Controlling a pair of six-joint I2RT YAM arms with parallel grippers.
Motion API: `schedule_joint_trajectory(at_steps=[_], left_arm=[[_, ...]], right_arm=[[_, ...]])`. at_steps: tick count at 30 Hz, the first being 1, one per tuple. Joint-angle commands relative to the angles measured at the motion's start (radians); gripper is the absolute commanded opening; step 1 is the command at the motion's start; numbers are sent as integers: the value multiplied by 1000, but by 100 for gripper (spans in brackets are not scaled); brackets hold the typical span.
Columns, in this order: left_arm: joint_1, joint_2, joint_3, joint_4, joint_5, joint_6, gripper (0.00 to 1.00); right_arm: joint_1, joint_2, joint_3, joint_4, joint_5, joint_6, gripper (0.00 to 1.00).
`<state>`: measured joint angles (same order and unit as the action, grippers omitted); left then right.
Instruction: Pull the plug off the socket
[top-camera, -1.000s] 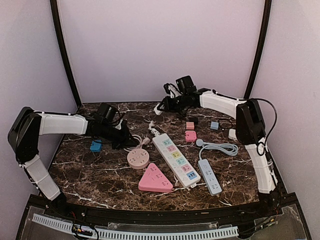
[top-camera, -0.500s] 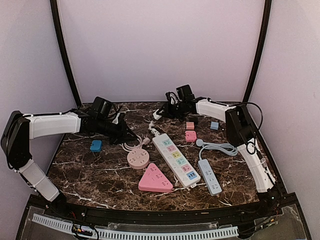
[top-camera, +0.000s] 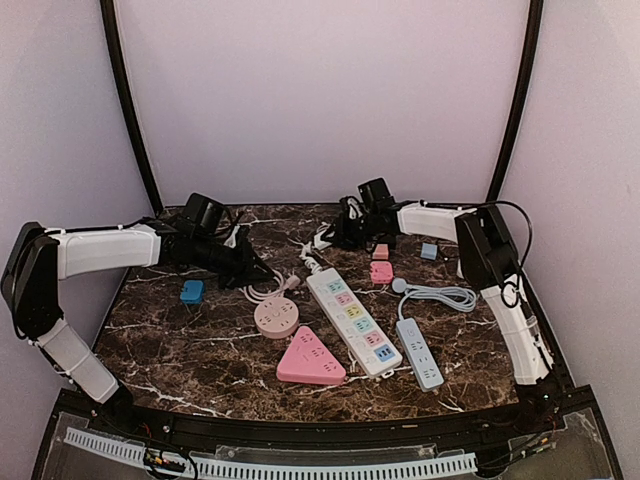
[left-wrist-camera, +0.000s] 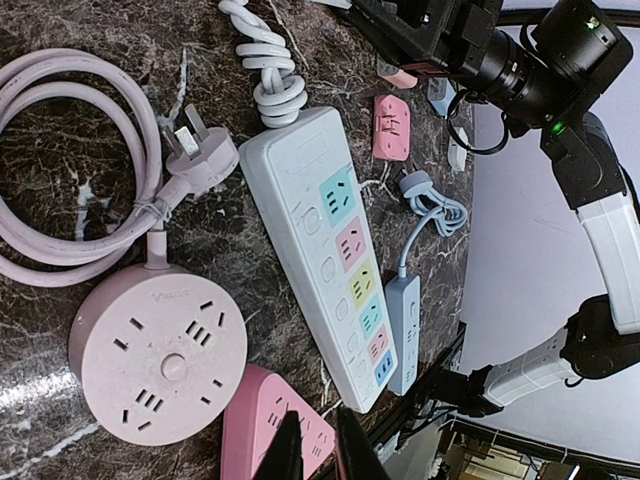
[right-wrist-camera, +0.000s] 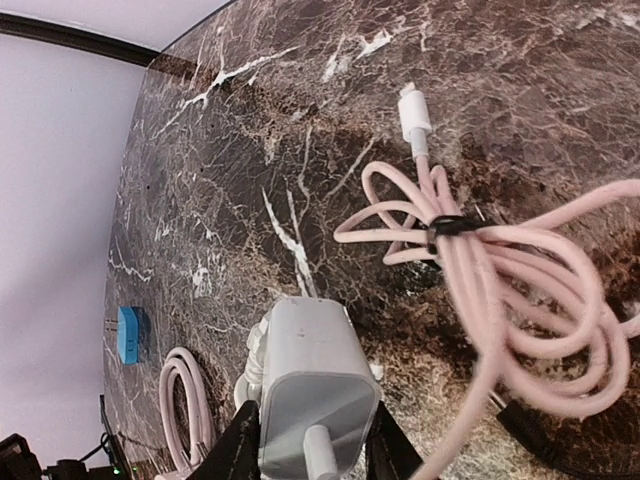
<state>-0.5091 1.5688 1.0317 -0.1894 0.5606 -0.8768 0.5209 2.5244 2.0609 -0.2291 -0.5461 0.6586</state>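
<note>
Starting at the near edge, at six o'clock on the surface (top-camera: 200, 350), a pink triangular socket (top-camera: 310, 358) is seen with every slot bare. The white power strip (top-camera: 348, 318) beside it, the grey-blue strip (top-camera: 420, 352) toward five o'clock and the round pink socket (top-camera: 276, 318) are likewise seen with nothing plugged in. The round socket's own pink plug (left-wrist-camera: 195, 160) lies loose on the stone.

Toward ten o'clock, the left claw (left-wrist-camera: 318, 452) is nearly pressed together, with nothing between its tips. Farther back, toward twelve o'clock, the right claw (right-wrist-camera: 312, 445) is pinching a white charger plug (right-wrist-camera: 305, 375) just past the far end of the white power strip. No socket is seen against the plug, and a bundled pink cable (right-wrist-camera: 500, 300) lies beyond it.

The pull is judged to be done already, the white strip being the likeliest source by nearness. Only setting the plug down appears to be left.

No brand or label can be read. A small mark on the round socket is too small to be made out.
</note>
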Motion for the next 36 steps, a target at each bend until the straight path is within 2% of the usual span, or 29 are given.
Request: schedule_joint_trajectory(at_steps=[1, 5, 12, 15, 19, 20, 21, 24, 30, 31, 33, 36], left_arm=[[-6, -13, -9, -12, 3, -4, 12], [-6, -13, -10, -11, -2, -7, 12], [-6, -10, 0, -11, -5, 1, 13], [-6, -13, 17, -27, -25, 17, 16], [-6, -26, 46, -40, -57, 49, 30], [-6, -29, 57, -42, -62, 60, 35], [-6, -32, 62, -44, -73, 66, 40], [-6, -46, 87, -49, -108, 100, 50], [-6, -107, 129, -74, -207, 197, 73], [-6, -123, 136, -83, -219, 222, 83], [-6, -153, 140, -91, -261, 258, 97], [-6, -200, 129, -92, -344, 303, 99]], right_arm=[[-5, -75, -50, -8, 30, 5, 37], [-8, -114, -74, -25, 58, -13, 48], [-9, -176, -91, -77, 98, -56, 55], [-6, -231, -124, -98, 146, -87, 67], [3, -335, -204, -104, 194, -131, 89], [7, -364, -226, -104, 207, -142, 97], [11, -398, -253, -104, 223, -152, 98], [26, -533, -373, -83, 276, -182, 99], [49, -829, -674, 61, 361, -217, 99], [51, -883, -726, 89, 378, -223, 99], [54, -987, -830, 139, 409, -233, 99], [56, -1129, -954, 167, 461, -242, 99]])
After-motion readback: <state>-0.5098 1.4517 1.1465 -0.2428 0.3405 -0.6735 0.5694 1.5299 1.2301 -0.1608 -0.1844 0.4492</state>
